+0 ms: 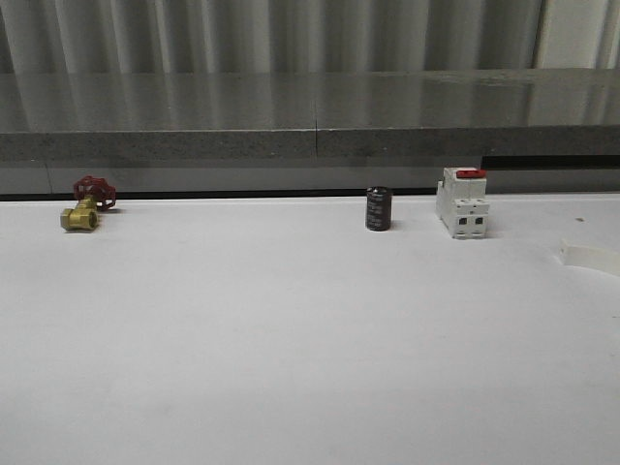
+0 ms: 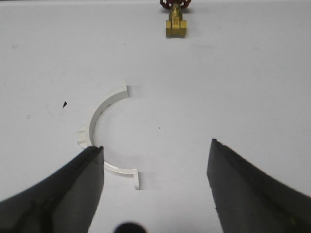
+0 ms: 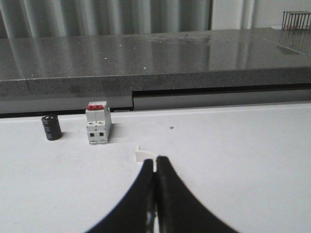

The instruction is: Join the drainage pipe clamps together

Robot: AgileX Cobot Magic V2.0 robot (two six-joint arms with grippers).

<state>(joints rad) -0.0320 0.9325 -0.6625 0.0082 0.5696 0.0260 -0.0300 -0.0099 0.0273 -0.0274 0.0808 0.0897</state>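
Note:
One white half-ring drainage pipe clamp lies flat on the white table in the left wrist view. My left gripper hovers open over it, and one black finger covers part of the arc near its outer lug. The other drainage pipe clamp pokes out just past the tips of my right gripper, which is shut with a thin white strip of the clamp between its fingertips. In the front view this clamp sits at the table's right edge.
A brass valve with a red handwheel stands at the back left. A black cylinder and a white breaker with a red switch stand at the back right. A grey stone ledge runs behind the table.

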